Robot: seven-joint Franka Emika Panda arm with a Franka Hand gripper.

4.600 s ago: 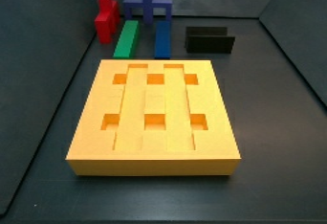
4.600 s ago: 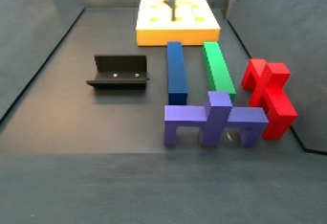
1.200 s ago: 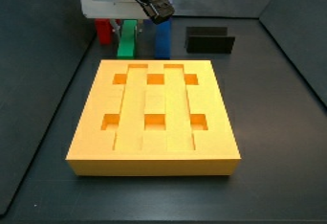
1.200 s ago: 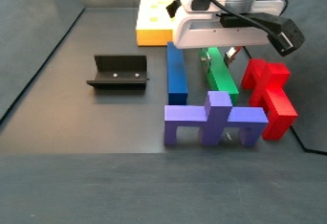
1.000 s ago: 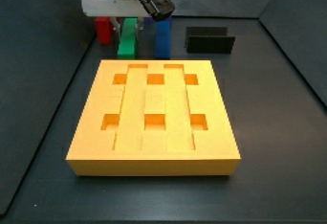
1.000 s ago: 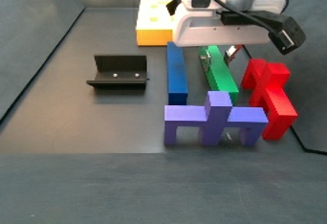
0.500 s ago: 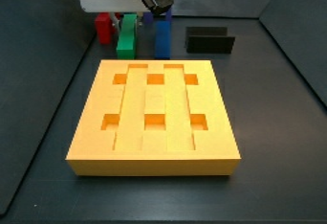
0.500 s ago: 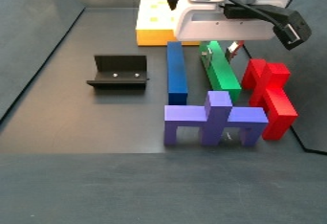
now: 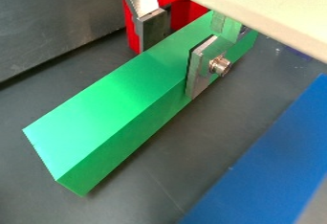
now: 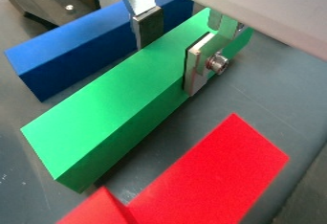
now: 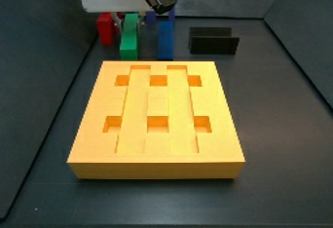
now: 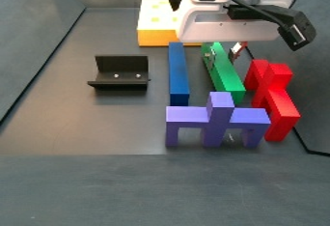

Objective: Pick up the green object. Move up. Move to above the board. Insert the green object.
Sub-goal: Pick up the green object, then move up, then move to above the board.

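Note:
The green object (image 9: 115,113) is a long bright-green bar, seen in both wrist views (image 10: 109,118). My gripper (image 9: 177,48) is shut on it near one end, one finger on each long side, as the wrist view (image 10: 173,44) also shows. In the side views the gripper (image 12: 222,48) holds the bar (image 12: 227,73) between the blue bar and the red block, a little off the floor, with my hand (image 11: 134,14) over its far end (image 11: 130,37). The yellow-orange board (image 11: 156,105) with six square holes lies apart from it (image 12: 157,22).
The blue bar (image 12: 178,70) lies close beside the green bar (image 10: 76,46). The red block (image 12: 271,90) stands on the other side (image 10: 205,170). The black fixture (image 11: 213,40) stands further off (image 12: 120,72). Dark walls enclose the floor.
The gripper arrived over the green bar and closed on it. Over the last second it has risen slightly with the bar; hardly any motion in the last half second.

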